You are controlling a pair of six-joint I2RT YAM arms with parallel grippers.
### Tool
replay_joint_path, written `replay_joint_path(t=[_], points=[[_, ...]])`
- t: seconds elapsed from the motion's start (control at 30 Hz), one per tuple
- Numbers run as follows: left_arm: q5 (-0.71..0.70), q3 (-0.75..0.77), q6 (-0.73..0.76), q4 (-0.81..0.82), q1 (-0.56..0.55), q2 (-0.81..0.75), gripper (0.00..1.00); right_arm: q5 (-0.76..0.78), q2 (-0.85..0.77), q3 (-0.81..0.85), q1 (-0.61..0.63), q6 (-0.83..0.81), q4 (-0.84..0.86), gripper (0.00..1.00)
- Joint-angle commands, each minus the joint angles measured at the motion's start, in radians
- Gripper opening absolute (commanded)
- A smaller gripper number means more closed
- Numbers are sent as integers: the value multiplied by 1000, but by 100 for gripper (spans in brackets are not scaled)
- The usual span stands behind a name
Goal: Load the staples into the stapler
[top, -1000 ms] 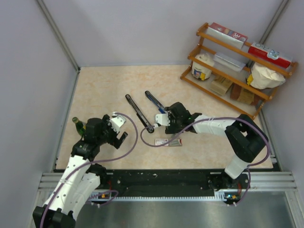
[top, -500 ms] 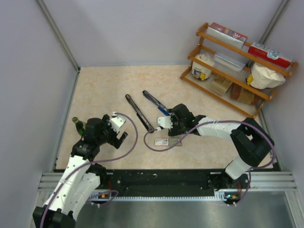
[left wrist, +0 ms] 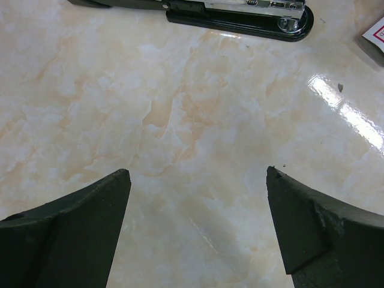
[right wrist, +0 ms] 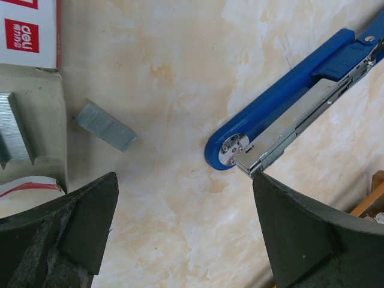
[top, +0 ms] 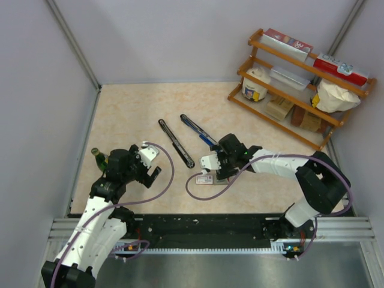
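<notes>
Staples (right wrist: 105, 125): a loose strip lies on the worktop (top: 132, 108) beside the box (right wrist: 29, 27), near the middle of the near edge, close to the blue stapler (right wrist: 288, 99); right gripper (right wrist: 184, 207) hovers above, fingers spread and empty; left gripper (left wrist: 198, 180) released too, by the left edge; pickup seems in hand; next, centre on the strip, descend, pinch.

Pale grey walls (top: 180, 36) enclosing a beige marbled tabletop (top: 132, 114), a wooden rack (top: 282, 78) standing at its far right corner, light glaring off the surface
</notes>
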Motion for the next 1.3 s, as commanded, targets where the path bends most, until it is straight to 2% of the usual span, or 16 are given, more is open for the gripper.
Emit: replay_joint_path(t=[0.0, 0.33, 0.57, 0.77, 1.03, 1.27], points=[[10, -1, 9, 34, 9, -9, 99, -35, 16, 2, 31, 7, 36, 91], [14, 1, 9, 34, 9, -2, 99, -58, 14, -22, 75, -17, 36, 91], [14, 1, 9, 34, 9, 1, 99, -132, -12, -21, 80, -25, -9, 91], [14, 1, 9, 34, 9, 3, 99, -178, -9, -5, 79, 30, 3, 90], [14, 1, 9, 34, 9, 7, 99, -155, 71, 25, 80, 150, 98, 89], [17, 1, 11, 32, 9, 3, 99, -31, 131, 42, 95, 217, 213, 89]])
